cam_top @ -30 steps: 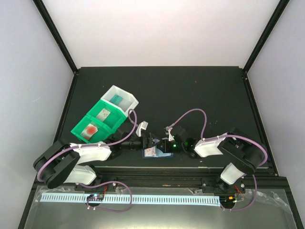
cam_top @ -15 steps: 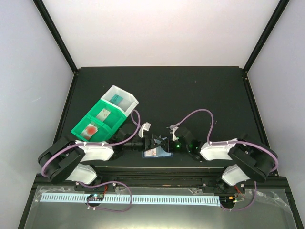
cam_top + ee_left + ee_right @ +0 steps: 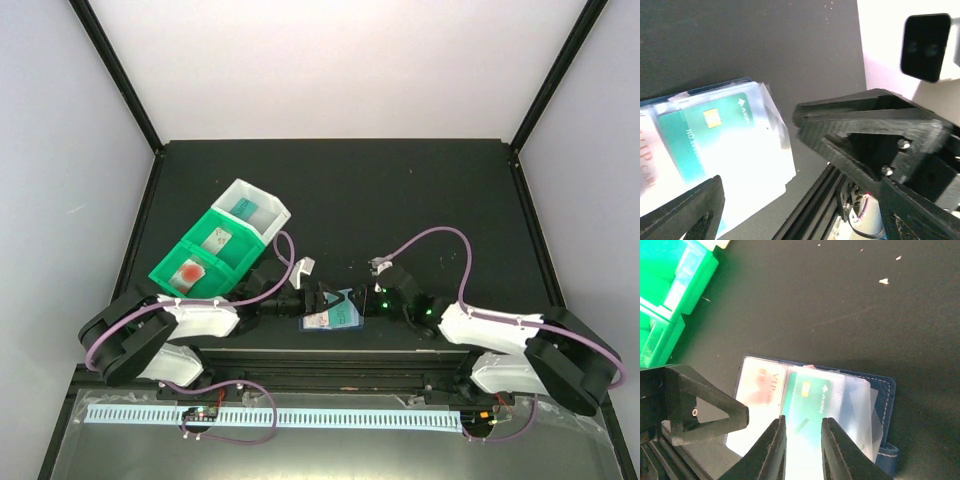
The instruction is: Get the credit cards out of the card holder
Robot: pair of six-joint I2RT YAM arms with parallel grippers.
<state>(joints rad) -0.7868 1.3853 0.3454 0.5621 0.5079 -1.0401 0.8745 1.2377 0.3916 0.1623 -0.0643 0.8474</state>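
**Open card holder between my two tools**

The card holder (image 3: 342,318) lies open on the counter (image 3: 400,200) near its front edge, with a green card (image 3: 810,400) and a pale card (image 3: 759,385) in its sleeves. My right tool (image 3: 803,423) hovers over the green card, fingers narrowly parted; I cannot tell whether it grips. My left tool (image 3: 757,172) stands wide apart beside the holder.

arms (image 3: 195,320): black links, white shells | cables (image 3: 432,236): purple | wrist lights (image 3: 385,303): green
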